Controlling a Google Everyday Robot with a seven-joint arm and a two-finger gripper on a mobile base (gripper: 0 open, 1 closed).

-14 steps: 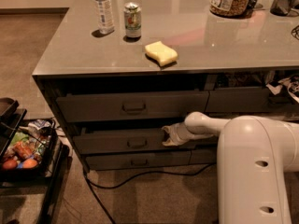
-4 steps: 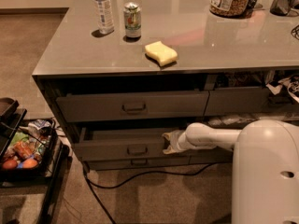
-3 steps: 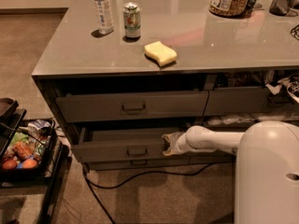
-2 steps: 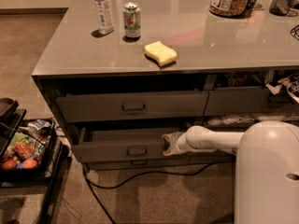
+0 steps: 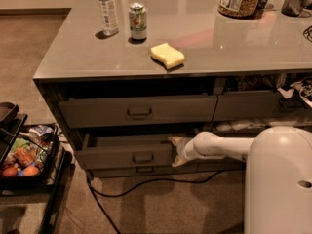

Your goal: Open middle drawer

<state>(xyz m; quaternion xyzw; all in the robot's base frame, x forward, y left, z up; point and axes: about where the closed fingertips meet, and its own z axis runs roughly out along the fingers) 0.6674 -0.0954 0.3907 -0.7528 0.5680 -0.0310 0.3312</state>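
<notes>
Middle drawer [image 5: 126, 156] stands partly pulled out. Pincer [image 5: 176, 151] sits at its front's right end; spread open.

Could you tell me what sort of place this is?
Probably an office kitchenette: a counter holding a soda can and sponge, with a snack rack beside it. The gripper sits at the front of the middle drawer.
</notes>
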